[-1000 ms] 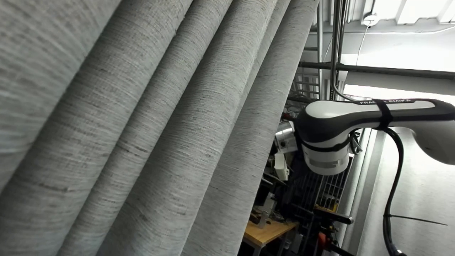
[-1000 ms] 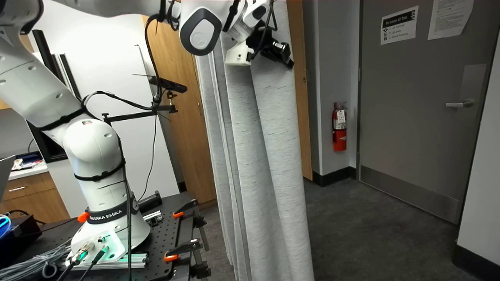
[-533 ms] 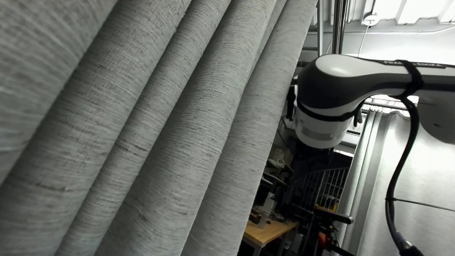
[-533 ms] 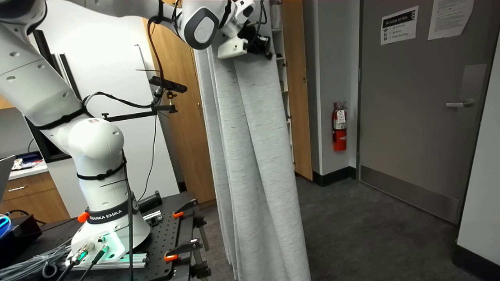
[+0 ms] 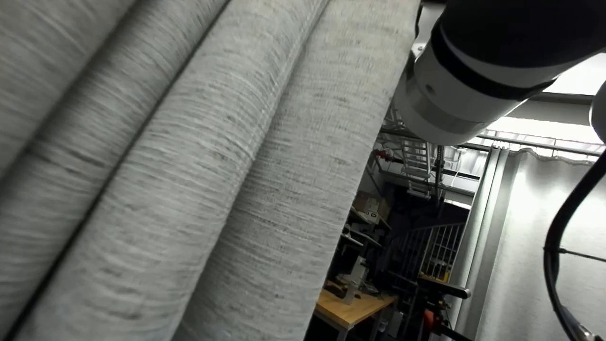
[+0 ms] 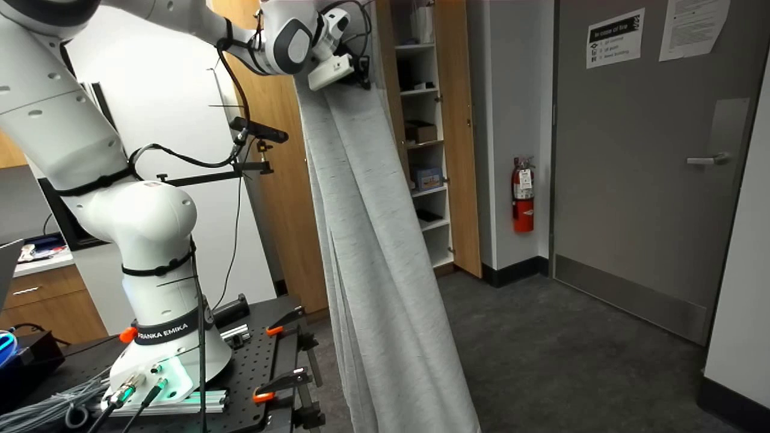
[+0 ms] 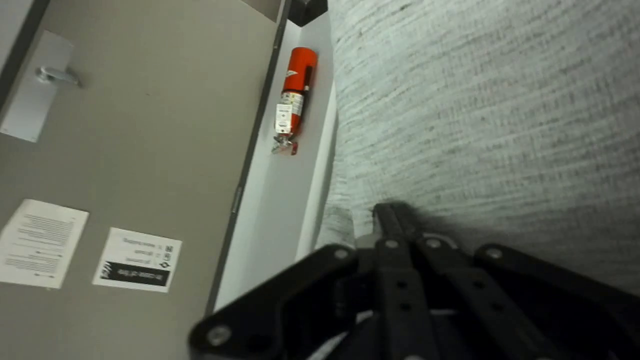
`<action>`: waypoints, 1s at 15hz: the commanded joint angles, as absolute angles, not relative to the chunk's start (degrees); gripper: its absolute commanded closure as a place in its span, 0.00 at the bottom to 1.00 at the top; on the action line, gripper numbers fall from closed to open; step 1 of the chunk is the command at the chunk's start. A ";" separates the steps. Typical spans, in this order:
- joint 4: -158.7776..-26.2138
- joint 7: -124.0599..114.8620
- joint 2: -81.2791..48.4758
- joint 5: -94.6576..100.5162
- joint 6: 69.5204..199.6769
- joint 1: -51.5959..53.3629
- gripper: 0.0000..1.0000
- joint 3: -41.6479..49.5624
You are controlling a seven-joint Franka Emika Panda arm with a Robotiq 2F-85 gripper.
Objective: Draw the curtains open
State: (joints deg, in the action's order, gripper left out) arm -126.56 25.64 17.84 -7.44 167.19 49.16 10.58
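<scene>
Fingers [image 7: 384, 220] of the gripper [image 7: 394, 212] stand close together in the wrist view, pinching the light-grey curtain [image 7: 475, 125] near its edge; we see cloth spread wide to their right and a small fold just to their left, though the pinch itself sinks into shadow. In an exterior view, the gripper [image 6: 363, 77] is small and dark near the top of the frame, too lost against the cloth for us to make out its tips; the curtain slants from it down past the bottom edge; to the left the white robot arm [image 6: 153, 222] rises from a black worktop [image 6: 271, 316], and to the right we see an open wooden cupboard [image 6: 460, 150] with shelves. We find a red fire extinguisher [image 6: 523, 204] and a grey door [image 6: 631, 180] there and, upside down, in the wrist view. In an exterior view, the pleated curtain [image 5: 284, 166] fills the left side, with a wooden table [image 5: 355, 310] beyond; the robot arm [image 5: 445, 94] is cut off at upper right, and the gripper is hidden from us; the curtain's top lies out of frame in both exterior views, so how it hangs we cannot tell.
</scene>
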 commanded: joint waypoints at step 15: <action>-118.48 34.13 6.22 -1.74 166.68 58.70 1.00 -1.00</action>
